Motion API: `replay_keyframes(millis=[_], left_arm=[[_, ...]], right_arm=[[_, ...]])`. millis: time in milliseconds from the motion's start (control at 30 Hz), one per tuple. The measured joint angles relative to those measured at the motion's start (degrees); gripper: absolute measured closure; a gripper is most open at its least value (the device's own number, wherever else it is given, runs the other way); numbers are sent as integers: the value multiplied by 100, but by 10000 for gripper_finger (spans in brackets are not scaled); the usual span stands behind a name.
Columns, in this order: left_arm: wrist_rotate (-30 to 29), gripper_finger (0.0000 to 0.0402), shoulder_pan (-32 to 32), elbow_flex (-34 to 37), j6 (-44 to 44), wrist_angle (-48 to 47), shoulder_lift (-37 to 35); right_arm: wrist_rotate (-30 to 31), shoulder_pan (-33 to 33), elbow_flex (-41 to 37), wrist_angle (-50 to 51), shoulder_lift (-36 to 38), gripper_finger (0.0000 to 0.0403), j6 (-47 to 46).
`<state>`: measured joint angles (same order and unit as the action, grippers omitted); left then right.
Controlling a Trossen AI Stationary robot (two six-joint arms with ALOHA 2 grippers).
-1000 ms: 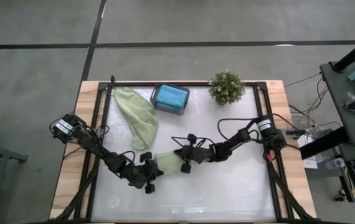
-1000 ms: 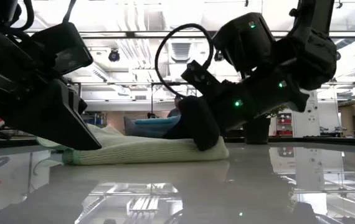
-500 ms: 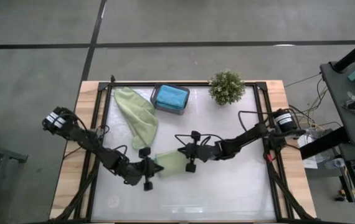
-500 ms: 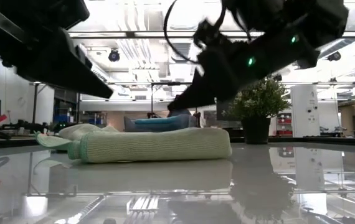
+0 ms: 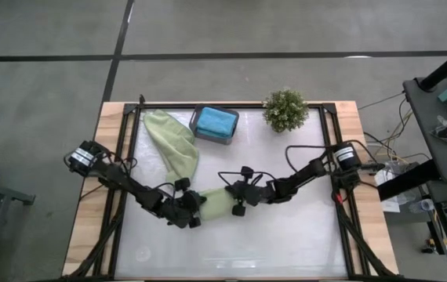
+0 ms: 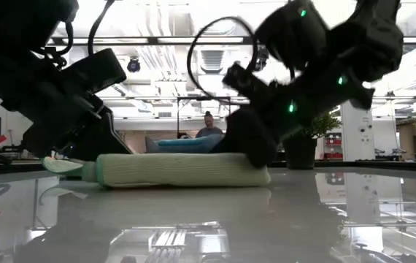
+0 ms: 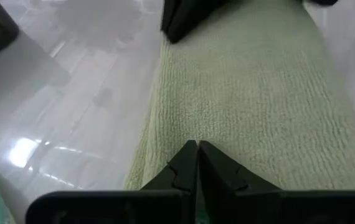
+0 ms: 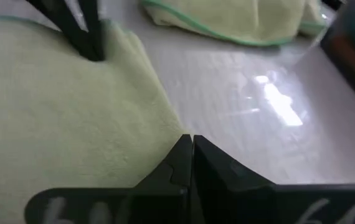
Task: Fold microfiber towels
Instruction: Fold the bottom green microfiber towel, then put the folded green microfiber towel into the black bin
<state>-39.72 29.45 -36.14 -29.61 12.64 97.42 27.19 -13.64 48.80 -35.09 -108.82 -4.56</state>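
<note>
Towel [image 5: 217,203], sage green and folded, lies under the pressing left claw [image 5: 194,211] and right claw [image 5: 235,199], both pinched together empty; dragging could undo its fold.

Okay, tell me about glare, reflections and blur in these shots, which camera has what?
Low view: bright ceiling lights wash out the background, the glossy table mirrors them, and both arms read as dark silhouettes around the folded green towel. Right wrist view: a glare patch on the table, with the far crumpled towel soft. Left wrist view: a smaller glare spot, towel weave fairly sharp. High view: evenly lit.
</note>
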Motion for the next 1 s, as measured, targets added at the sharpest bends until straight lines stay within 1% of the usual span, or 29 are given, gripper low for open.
replay_keyframes(millis=[133, 333, 467, 533, 600, 667, 733, 800, 900, 1000], left_arm=[[2, 398, 4, -16, 30, -50, -110], [104, 398, 15, -104, 159, -39, -650], [407, 398, 44, -339, 135, 76, -812], [773, 398, 63, -504, -108, 2, -814], [1234, 398, 66, -684, -807, -56, -839], [1687, 398, 63, -803, -2074, -287, -873], [2357, 398, 72, -837, -3254, -537, -871], [2859, 398, 145, -883, -4095, -812, -857], [2856, 399, 307, -984, -5311, -1547, -903], [2660, 400, 367, -1055, -6254, -2265, -1013]], right_arm=[[137, 16, 0, 14, -14, 394, -13], [128, 10, 0, 31, 339, 394, 164], [105, 3, 20, -64, 465, 394, 491], [84, 3, 57, -38, 509, 394, 685], [79, 3, 181, 106, 590, 394, 740], [-20, 12, 352, 849, 782, 393, 537], [-457, 86, 617, 1748, 965, 386, 246], [-912, 181, 836, 2481, 1095, 375, 85], [-1362, 277, 967, 3200, 1154, 351, -63], [-1800, 295, 976, 3726, 1245, 321, -246]])
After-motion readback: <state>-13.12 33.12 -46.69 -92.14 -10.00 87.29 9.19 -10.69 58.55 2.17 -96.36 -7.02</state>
